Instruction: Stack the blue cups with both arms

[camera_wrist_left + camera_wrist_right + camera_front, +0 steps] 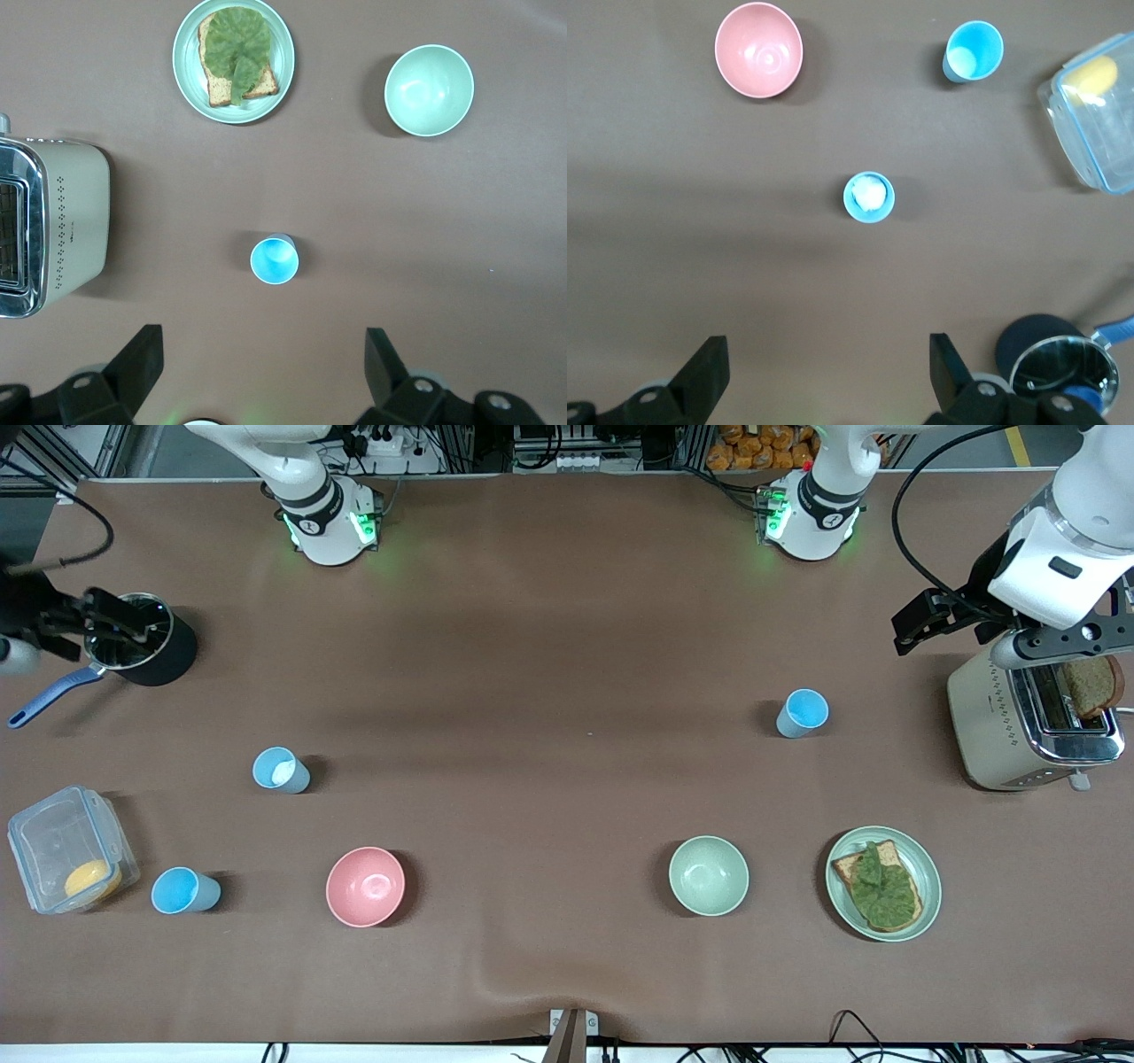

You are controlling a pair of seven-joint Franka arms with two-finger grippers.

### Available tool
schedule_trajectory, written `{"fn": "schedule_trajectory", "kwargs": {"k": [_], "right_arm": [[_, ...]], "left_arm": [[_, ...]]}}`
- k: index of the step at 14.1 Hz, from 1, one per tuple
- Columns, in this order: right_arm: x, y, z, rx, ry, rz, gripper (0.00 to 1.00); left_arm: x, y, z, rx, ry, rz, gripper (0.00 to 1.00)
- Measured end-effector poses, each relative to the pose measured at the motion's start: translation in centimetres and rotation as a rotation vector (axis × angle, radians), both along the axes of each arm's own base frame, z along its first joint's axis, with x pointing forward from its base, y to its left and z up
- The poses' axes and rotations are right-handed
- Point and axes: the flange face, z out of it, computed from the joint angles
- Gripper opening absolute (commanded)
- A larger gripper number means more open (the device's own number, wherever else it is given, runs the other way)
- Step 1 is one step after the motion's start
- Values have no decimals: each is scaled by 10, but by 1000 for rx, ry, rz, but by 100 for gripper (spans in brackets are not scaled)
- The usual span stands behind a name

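Left gripper spread wide, upright blue cup on the surface just ahead of it | right gripper likewise spread, white-patched cup ahead | third cup beside the pink bowl.

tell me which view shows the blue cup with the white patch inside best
The right wrist view: the cup with the white patch sits mid-frame, seen straight down its mouth. The front view shows it smaller and at a slant. The left wrist view misses it.

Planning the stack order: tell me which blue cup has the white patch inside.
The blue cup farther from the front camera than the pink bowl; the other two cups show plain blue interiors.
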Motion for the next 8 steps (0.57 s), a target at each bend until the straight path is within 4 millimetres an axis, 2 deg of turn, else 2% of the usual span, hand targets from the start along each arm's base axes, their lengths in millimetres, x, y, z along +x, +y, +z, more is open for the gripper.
{"fn": "schedule_trajectory", "kwargs": {"k": [2, 4, 8], "right_arm": [[17, 17, -33, 5, 10, 24, 100], [33, 31, -80, 38, 36, 26, 100], [50, 30, -175, 47, 47, 2, 100]], "left_arm": [[0, 0, 0, 0, 0, 0, 100], [0, 0, 0, 0, 0, 0, 100], [0, 0, 0, 0, 0, -1, 100]]}}
